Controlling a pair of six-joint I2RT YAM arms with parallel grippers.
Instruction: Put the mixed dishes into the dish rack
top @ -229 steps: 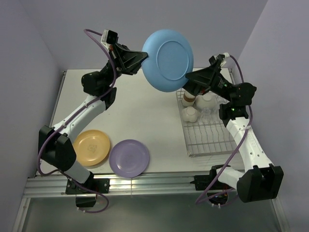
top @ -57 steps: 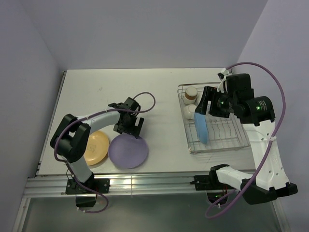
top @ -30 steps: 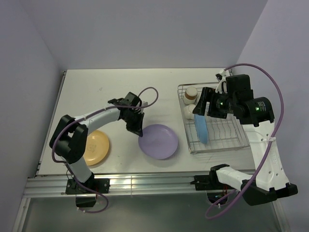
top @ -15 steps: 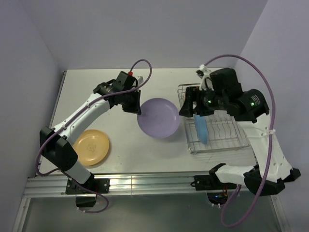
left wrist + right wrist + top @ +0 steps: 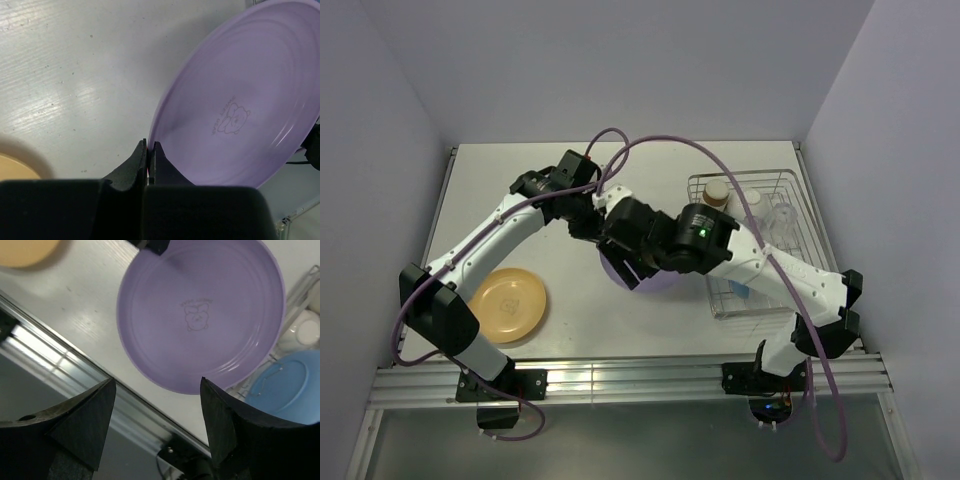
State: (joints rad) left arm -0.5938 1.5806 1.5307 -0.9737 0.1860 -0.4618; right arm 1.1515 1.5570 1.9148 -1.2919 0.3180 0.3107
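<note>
The left tool [image 5: 148, 150] is pressed together on the rim of the purple plate [image 5: 240, 100]. The plate is pinched at its near edge and held tilted clear above the bench [image 5: 75, 75], extending forward and to the right of the tool. Its face, printed with a small bear outline, is turned toward the right tool [image 5: 156, 385].

The right tool is spread wide and nothing is gripped by it. The purple plate is seen straight ahead of it, framed between the two fingers [image 5: 90, 425].

Beyond that tool, to its right, the blue plate [image 5: 287, 385] is stood on edge in the dish rack [image 5: 790, 185]. The brown cup [image 5: 717, 192] is set at the rack's far end. The orange-yellow plate [image 5: 507, 303] is left flat on the bench, well behind the left tool, beside that arm's base.
</note>
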